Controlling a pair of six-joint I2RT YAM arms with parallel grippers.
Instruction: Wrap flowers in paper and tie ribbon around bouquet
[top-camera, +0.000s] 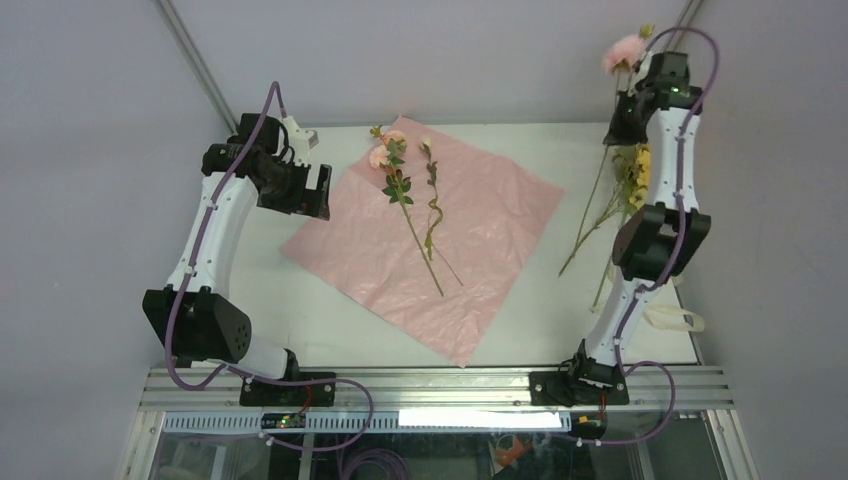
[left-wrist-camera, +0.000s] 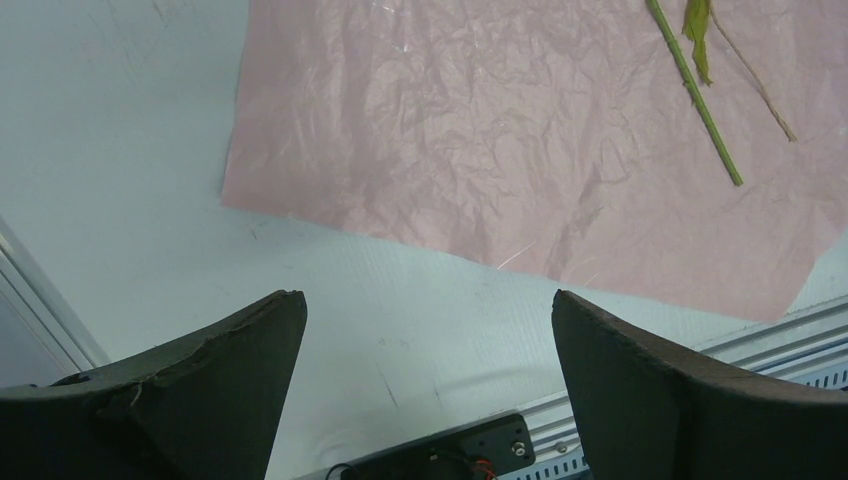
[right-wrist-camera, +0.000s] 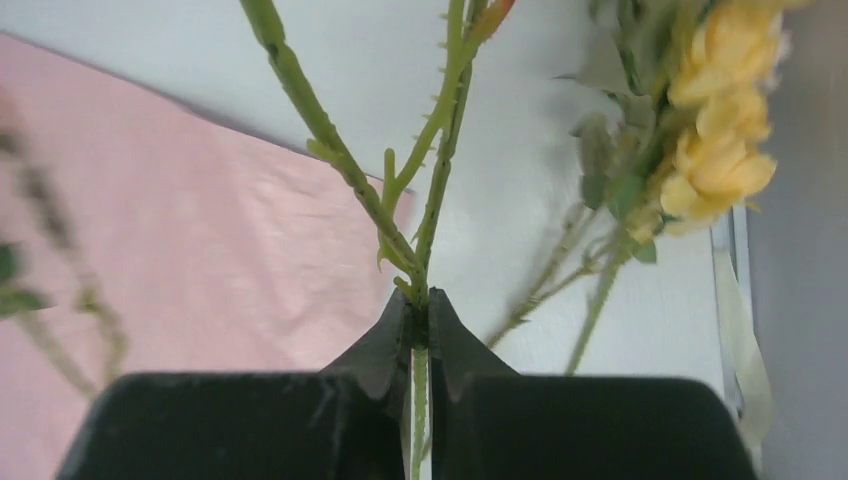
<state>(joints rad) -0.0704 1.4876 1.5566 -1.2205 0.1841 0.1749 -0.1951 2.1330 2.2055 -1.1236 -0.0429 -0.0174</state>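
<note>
Right wrist view: right gripper (right-wrist-camera: 420, 305) pinches a flower stem (right-wrist-camera: 352, 180) beside the paper (right-wrist-camera: 200, 250); top external view: left gripper (left-wrist-camera: 428, 300), spread, hovers near its edge.

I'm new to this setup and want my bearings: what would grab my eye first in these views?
The big pink paper sheet spread across the middle of the table, with a few loose flower stems lying on it. Next, the right gripper at the far right, shut on a thorny stem topped by a pink bloom, with yellow flowers beside it. The left gripper hangs open by the sheet's left edge.
</note>
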